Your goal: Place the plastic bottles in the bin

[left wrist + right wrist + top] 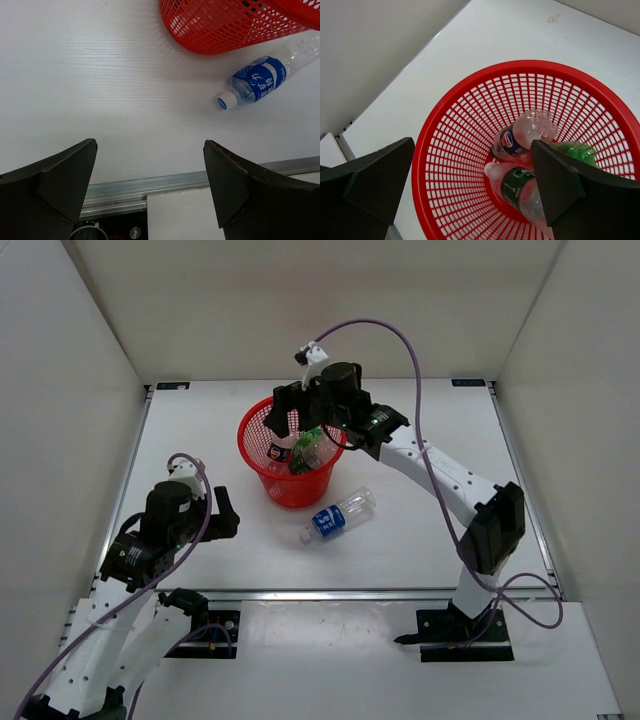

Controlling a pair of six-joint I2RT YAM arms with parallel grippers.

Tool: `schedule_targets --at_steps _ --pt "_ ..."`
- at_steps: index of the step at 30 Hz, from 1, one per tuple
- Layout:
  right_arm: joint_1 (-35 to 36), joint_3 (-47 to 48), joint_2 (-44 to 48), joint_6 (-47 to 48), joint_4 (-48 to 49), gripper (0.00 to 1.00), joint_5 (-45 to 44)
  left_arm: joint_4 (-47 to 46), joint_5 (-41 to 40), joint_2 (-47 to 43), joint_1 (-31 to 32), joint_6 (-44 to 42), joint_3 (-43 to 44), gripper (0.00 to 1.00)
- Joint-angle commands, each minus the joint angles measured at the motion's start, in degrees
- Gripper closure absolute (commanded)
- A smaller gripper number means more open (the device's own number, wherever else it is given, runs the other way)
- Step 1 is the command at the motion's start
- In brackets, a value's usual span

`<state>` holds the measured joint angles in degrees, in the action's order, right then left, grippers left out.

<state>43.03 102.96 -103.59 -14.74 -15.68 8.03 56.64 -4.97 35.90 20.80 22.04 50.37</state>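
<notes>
The red mesh bin (262, 447) stands at the middle back of the table. My right gripper (300, 412) hangs open and empty just above its mouth. In the right wrist view the bin (455, 175) holds two clear bottles with dark labels (522, 134) (520, 190) and the green bottle (575, 150), partly hidden by my right finger. The clear bottle with the blue label (335, 518) lies on its side on the table just in front of the bin, cap toward the left; it also shows in the left wrist view (260, 79). My left gripper (222, 515) is open and empty, left of that bottle.
A metal rail (380, 593) runs along the table's near edge. White walls enclose the left, back and right sides. A purple cable (400, 340) arcs above the right arm.
</notes>
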Motion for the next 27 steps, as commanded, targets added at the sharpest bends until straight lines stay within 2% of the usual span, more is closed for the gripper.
schedule_targets --at_steps 1,4,7,14,18,20,22,24,27 --pt "-1.53 -2.93 7.42 -0.99 4.96 0.01 -0.55 -0.13 1.63 0.22 0.47 -1.39 1.66 0.01" --pt "-2.24 -5.82 11.55 1.46 2.41 0.0 -1.96 -1.62 3.82 1.01 0.64 -2.61 1.14 0.02" --pt "-3.38 -13.28 18.57 1.21 -0.31 0.01 -5.13 -3.9 3.92 2.5 1.44 -2.53 -0.79 0.01" --pt "-16.37 -36.65 40.45 -2.74 -4.97 0.01 -6.01 -11.63 6.65 7.69 5.39 -2.71 -3.52 0.01" --pt "-28.66 -47.47 49.26 -4.85 -9.62 0.01 0.2 -15.32 8.92 10.59 8.12 -2.88 -3.17 0.01" --pt "-33.95 -51.08 53.04 -4.86 -10.42 0.0 2.77 -17.69 9.98 13.65 13.01 -3.49 -3.35 0.01" --pt "-36.24 -52.76 54.89 -4.25 -11.74 0.01 3.74 -18.84 9.46 17.08 17.14 -3.76 -2.91 0.01" --pt "-37.31 -54.0 55.6 -3.46 -12.61 0.01 3.57 -19.99 8.58 22.08 21.55 -4.2 -2.38 0.02" --pt "-38.63 -53.3 56.57 -2.05 -14.11 0.01 2.34 -22.1 8.13 27.1 24.11 -3.94 -1.24 0.01"
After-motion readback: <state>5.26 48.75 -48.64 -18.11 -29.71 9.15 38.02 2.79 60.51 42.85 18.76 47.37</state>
